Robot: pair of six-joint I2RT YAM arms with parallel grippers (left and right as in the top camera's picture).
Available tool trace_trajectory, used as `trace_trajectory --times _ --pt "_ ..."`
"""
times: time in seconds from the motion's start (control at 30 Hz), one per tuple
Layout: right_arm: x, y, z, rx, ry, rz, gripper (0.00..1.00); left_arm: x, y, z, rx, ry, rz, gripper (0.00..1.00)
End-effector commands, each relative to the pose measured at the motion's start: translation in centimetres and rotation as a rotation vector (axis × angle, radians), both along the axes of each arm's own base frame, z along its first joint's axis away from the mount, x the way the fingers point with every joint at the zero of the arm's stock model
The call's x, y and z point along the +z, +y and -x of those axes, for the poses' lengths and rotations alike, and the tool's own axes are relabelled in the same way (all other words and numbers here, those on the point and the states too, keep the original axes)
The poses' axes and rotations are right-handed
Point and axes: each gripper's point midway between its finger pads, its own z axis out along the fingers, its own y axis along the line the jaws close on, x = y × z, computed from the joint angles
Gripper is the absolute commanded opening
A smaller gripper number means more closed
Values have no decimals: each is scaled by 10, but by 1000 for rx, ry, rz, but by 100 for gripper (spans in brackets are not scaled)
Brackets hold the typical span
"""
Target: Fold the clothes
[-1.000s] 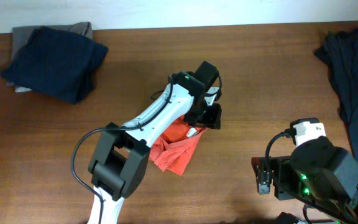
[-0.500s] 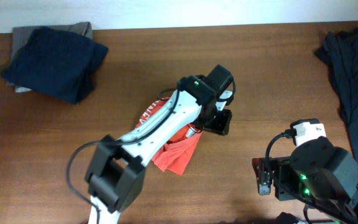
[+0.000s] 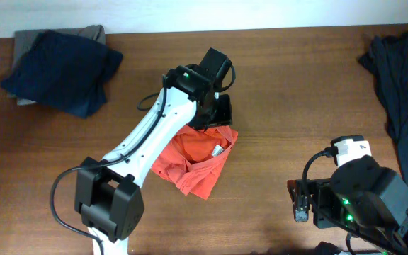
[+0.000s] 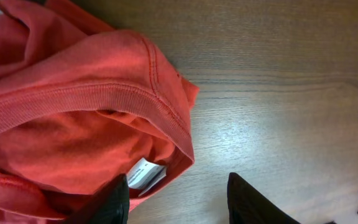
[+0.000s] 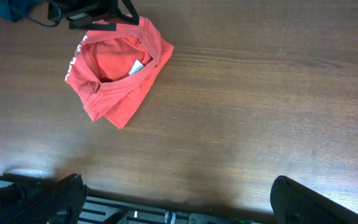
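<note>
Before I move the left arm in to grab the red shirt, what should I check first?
1. Left gripper empty: ok, jaws apart over the shirt's edge.
2. Red T-shirt lying flat: not ok, it is a crumpled heap.
3. Collar reachable: ok, it lies on top, with the white label showing beside one finger.
4. Right gripper clear of the shirt: ok, open and well apart from it.
5. Other clothes out of the way: ok, the dark blue stack and the dark garment lie apart.
6. Sleeves located: cannot tell, hidden in the folds.
</note>
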Motion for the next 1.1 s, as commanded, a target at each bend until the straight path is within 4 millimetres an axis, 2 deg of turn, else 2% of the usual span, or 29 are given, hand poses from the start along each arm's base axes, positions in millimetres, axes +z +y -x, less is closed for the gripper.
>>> trace_trajectory --times 0.0,0.4,0.83,1.07 --pt "-1 -3 -2 -18 -8 17 99 -20 -3 0 57 58 -25 50" --pt "-2 -5 0 -11 -3 29 99 -52 -5 3 177 165 -47 50" --pt "-1 -7 -2 -6 -17 50 99 -54 -10 -6 235 149 -22 50" --pt "-1 -7 -2 -6 -17 50 99 -68 -11 -6 243 171 -41 50"
